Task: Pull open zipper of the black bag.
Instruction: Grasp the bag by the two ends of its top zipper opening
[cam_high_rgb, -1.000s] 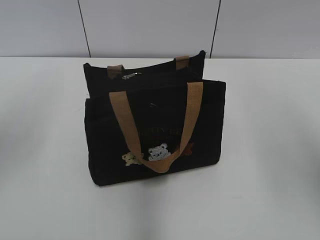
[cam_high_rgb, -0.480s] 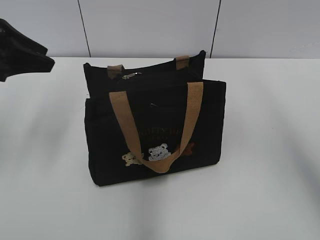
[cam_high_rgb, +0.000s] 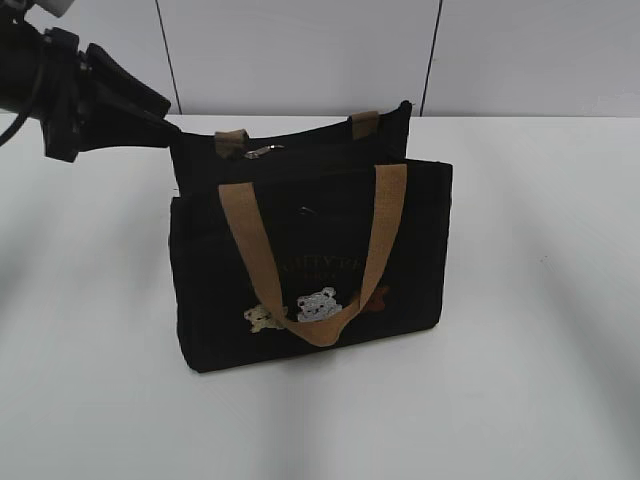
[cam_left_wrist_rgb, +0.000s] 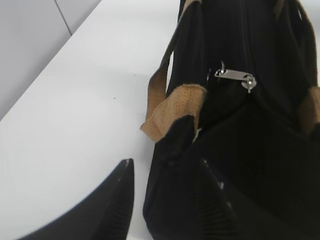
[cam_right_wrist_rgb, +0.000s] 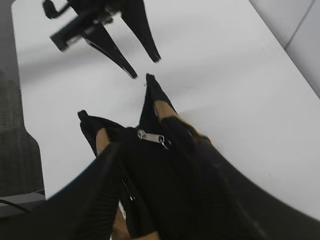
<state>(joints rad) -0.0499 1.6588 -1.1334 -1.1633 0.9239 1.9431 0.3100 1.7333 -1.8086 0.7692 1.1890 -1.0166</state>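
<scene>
Far left of the exterior view, the left gripper (cam_high_rgb: 160, 115) reaches in from the upper left corner, its dark fingers pointing toward the top left corner of the black bag (cam_high_rgb: 310, 260); in the left wrist view the two fingers (cam_left_wrist_rgb: 117, 200) stand roughly half apart w/ the bag's corner between them, nothing gripped, and contact w/ the fabric can't be told. The bag stands upright near the middle of the white table (cam_high_rgb: 540, 300), front facing the camera, w/ one tan handle (cam_high_rgb: 315, 250) hanging down over the front and bear patches (cam_high_rgb: 315, 303) low on that side. Along the top runs the zipper (cam_high_rgb: 300, 150), closed as far as visible, its silvery pull tab (cam_high_rgb: 262, 151) lying near the left end, close to the left gripper's tips but apart from them. Right gripper (cam_right_wrist_rgb: 165, 200) is out of the exterior view; in the right wrist view its fingers stand about half open above the bag's top, around the zip line, holding nothing visible, w/ the pull tab (cam_right_wrist_rgb: 150, 137) ahead of them
</scene>
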